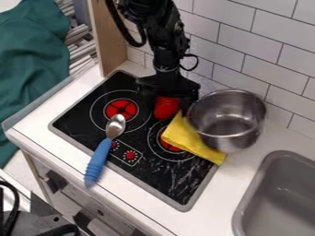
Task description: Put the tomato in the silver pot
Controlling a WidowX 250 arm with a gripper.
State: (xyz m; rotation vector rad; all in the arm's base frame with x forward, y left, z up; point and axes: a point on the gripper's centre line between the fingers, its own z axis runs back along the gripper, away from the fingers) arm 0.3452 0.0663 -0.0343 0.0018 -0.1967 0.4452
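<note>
My gripper (167, 99) hangs over the back of the black stove top, left of the silver pot. Directly below and partly behind it is the red tomato (166, 109), its upper part hidden by the gripper. I cannot tell whether the tomato rests on the stove or is held. The silver pot (237, 136) stands at the right back edge of the stove, near the tiled wall, and its open top shows an empty inside. A yellow cloth (188, 140) lies between the tomato and the pot, against the pot's left side.
A spoon with a blue handle (98, 161) lies across the stove's front left edge. The black stove top (166, 177) has red burner marks. A grey sink (280, 198) is at the lower right, a wooden panel (107, 39) at the back left, and the tiled wall (246, 46) behind.
</note>
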